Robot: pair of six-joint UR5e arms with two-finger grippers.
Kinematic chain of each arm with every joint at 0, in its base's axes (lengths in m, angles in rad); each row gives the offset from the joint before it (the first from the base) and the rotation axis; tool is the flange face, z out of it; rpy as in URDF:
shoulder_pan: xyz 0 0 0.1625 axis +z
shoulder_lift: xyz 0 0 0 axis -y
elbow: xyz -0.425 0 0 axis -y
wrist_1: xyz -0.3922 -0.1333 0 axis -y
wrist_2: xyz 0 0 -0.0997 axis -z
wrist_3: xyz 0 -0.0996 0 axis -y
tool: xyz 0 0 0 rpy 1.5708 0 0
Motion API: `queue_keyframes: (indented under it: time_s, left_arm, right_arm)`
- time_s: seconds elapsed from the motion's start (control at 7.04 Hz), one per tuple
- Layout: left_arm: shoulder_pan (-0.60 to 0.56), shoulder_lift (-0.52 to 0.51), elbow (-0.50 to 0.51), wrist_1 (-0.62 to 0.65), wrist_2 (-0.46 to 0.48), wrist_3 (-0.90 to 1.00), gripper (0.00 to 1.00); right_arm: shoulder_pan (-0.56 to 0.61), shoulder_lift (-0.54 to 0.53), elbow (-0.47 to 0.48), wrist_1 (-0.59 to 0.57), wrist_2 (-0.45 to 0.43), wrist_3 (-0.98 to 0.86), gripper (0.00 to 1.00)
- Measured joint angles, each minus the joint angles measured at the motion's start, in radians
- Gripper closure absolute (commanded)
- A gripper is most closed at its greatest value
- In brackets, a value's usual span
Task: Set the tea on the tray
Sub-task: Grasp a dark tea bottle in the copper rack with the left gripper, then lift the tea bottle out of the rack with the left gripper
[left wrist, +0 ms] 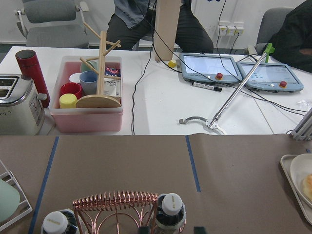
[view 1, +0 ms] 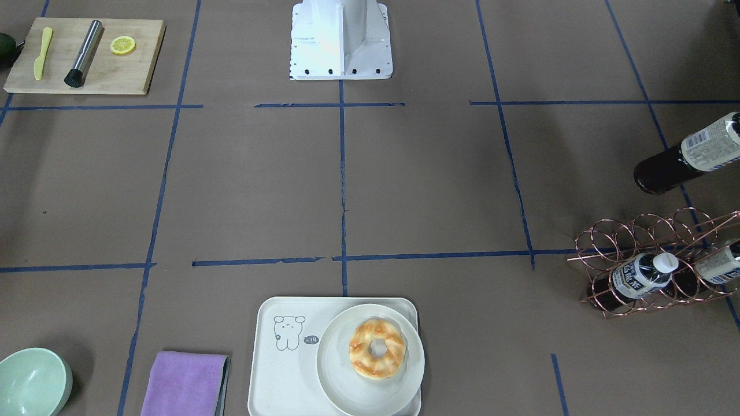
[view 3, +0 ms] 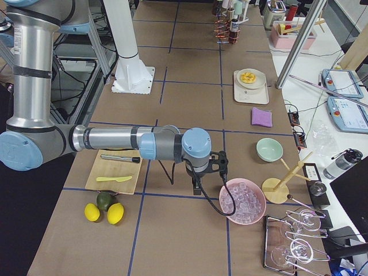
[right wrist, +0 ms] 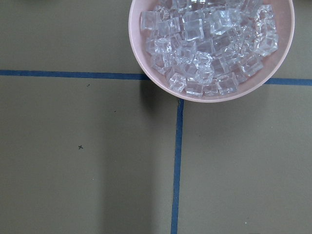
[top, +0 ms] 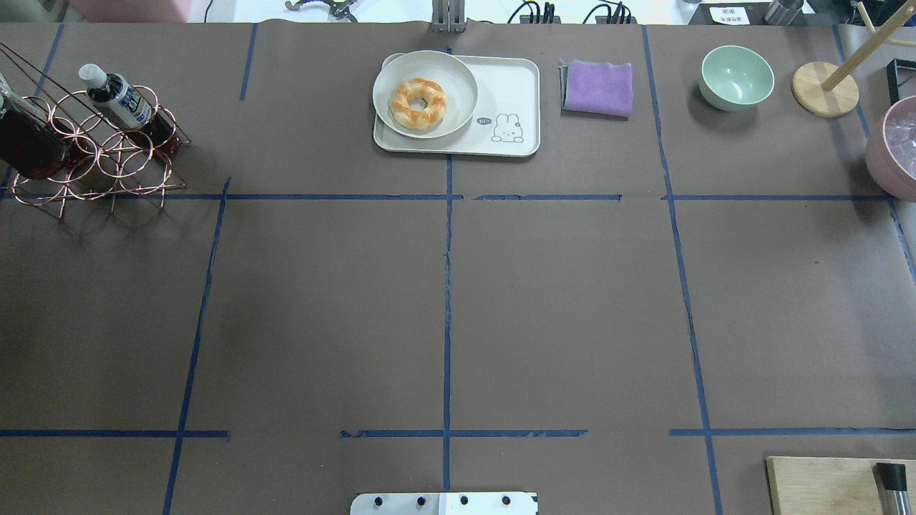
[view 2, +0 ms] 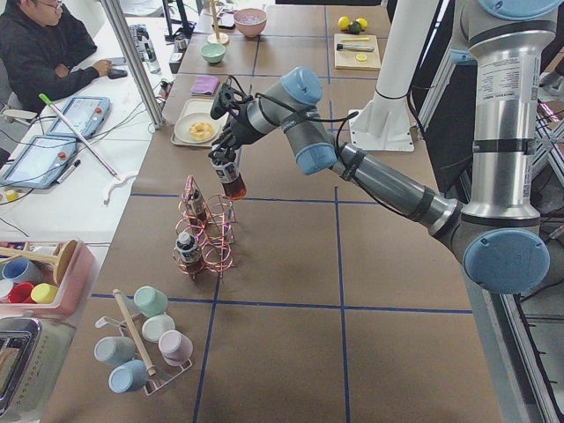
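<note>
The tea [view 1: 665,170], a bottle of dark drink with a white label, hangs in the air above the copper rack [view 1: 636,231] at the table's left end. It also shows at the overhead view's left edge [top: 25,139]. In the left view my left gripper [left wrist: 171,228] has its fingers around the tea's upper part and is shut on it. The cream tray [view 1: 272,375] [top: 515,79] lies mid-table at the far edge, with a plate and a doughnut [view 1: 377,349] on part of it. My right gripper [view 3: 196,177] is open.
Two more bottles [view 1: 639,280] lie in the rack. A purple cloth [top: 597,87] and a green bowl [top: 736,77] sit right of the tray. A pink bowl of ice [right wrist: 135,34] lies under the right wrist. A wooden board [view 1: 87,55] holds utensils.
</note>
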Motion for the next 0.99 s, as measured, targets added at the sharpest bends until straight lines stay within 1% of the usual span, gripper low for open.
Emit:
queue_keyframes:
  time_s: [0.14, 0.28, 0.43, 0.57, 0.71, 0.99]
  left_arm:
    - [0.036, -0.007, -0.014, 0.009, 0.010, -0.023, 1.00]
    - [0.093, -0.024, -0.026, 0.029, 0.044, -0.061, 1.00]
    - [0.169, -0.055, -0.053, 0.090, 0.105, -0.089, 1.00]
    - [0.256, -0.115, -0.088, 0.196, 0.179, -0.117, 1.00]
    - [0.334, -0.204, -0.109, 0.315, 0.247, -0.154, 1.00]
    - [0.497, -0.401, -0.115, 0.542, 0.385, -0.215, 1.00]
  right_arm:
    - [0.000, 0.000, 0.002, 0.000, 0.004, 0.001, 0.00]
    - [0.000, 0.000, 0.005, 0.000, 0.011, 0.001, 0.00]
    - [0.000, 0.001, 0.007, 0.000, 0.014, 0.001, 0.00]
    - [0.000, 0.001, 0.008, 0.000, 0.015, 0.000, 0.00]
    - [0.000, 0.003, 0.011, 0.000, 0.015, 0.002, 0.00]
    - [0.000, 0.029, 0.011, -0.001, 0.014, 0.043, 0.00]
